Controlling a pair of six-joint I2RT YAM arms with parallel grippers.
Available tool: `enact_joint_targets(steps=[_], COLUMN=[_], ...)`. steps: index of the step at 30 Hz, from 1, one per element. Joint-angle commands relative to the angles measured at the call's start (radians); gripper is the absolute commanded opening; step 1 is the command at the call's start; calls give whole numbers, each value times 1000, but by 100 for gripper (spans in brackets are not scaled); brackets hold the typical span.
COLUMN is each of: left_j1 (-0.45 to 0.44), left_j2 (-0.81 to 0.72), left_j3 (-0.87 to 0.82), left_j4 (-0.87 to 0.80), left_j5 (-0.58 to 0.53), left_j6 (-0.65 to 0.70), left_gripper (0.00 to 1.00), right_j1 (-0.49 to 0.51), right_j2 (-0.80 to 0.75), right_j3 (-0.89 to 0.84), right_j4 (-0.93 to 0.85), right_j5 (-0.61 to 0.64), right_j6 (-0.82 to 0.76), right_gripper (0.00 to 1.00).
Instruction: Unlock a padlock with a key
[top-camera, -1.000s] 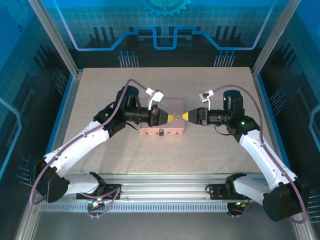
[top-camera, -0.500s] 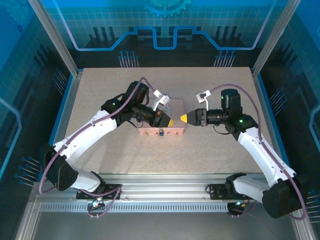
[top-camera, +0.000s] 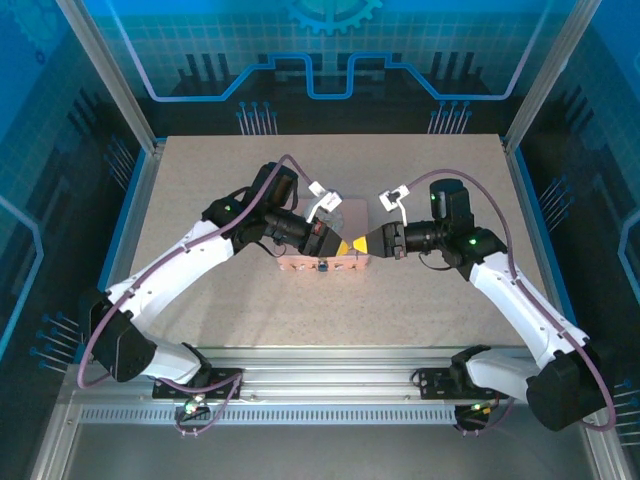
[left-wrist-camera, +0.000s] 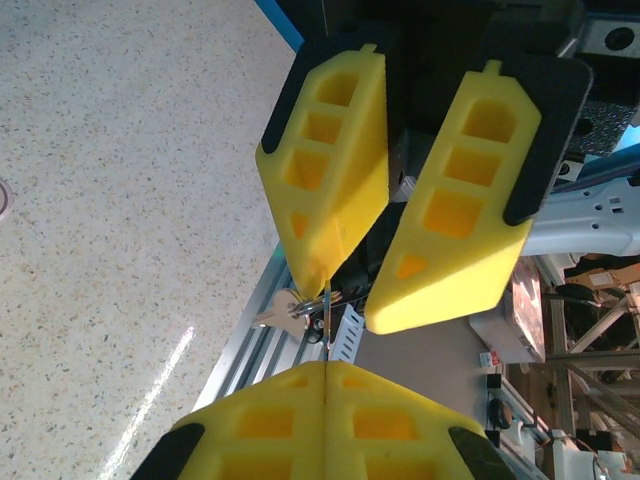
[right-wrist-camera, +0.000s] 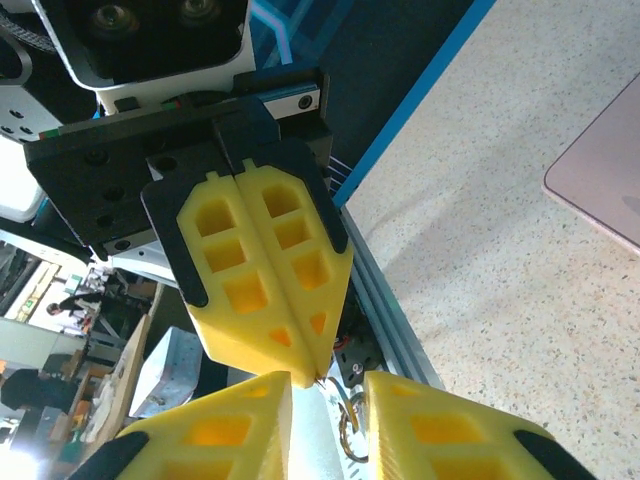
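Left gripper (left-wrist-camera: 327, 366) pinched tight on the key (left-wrist-camera: 327, 330), right gripper (left-wrist-camera: 350, 302) just above with jaws apart, one fingertip (left-wrist-camera: 316, 275) at the key's end, speckled table (left-wrist-camera: 120, 200) behind.

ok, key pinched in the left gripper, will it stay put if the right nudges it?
Probably stiff: the key stands straight out of the shut left gripper, no sag. Gripped at one end only, it may pivot. Looks light, so the open right gripper could knock it askew.

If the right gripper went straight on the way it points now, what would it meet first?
Most likely the key sticking out of the shut left gripper, just ahead of the right gripper's open fingers; depth is hard to judge.
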Motion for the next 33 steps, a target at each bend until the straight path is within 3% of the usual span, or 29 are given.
enact_joint_targets(steps=[1,6,9,11,13,15,17,20,21,26,33], left_j1=[-4,-4,-5,-5,-1,14,36,62,69,118,196], left_j2=[-34,-28,-28,-29,-37,-54,-73,-113,-124,-159,-147], left_j3=[-2,3,5,2,-5,-31,-64,-118,-133,-174,-246], left_j4=[17,20,23,24,36,74,121,174,186,212,396], left_j5=[33,36,36,22,-6,-37,-53,-148,-180,-303,-220], left_j6=[21,20,18,16,4,-35,-80,-154,-175,-295,-543], left_gripper=[0,0,0,0,17,43,52,83,99,99,99], right_j1=[19,36,46,54,54,55,55,70,76,128,225], right_j2=[1,3,4,2,-4,-12,-23,-37,-41,-57,-62], right_j3=[33,46,53,66,72,79,80,88,92,110,102], right_j4=[-34,-59,-66,-92,-110,-136,-144,-183,-191,-206,-109], right_j5=[-38,-43,-42,-19,23,83,131,232,261,497,905], right_j6=[-41,-70,-83,-107,-121,-137,-149,-188,-200,-258,-355], right_gripper=[25,13,1,0,0,0,0,0,0,0,0])
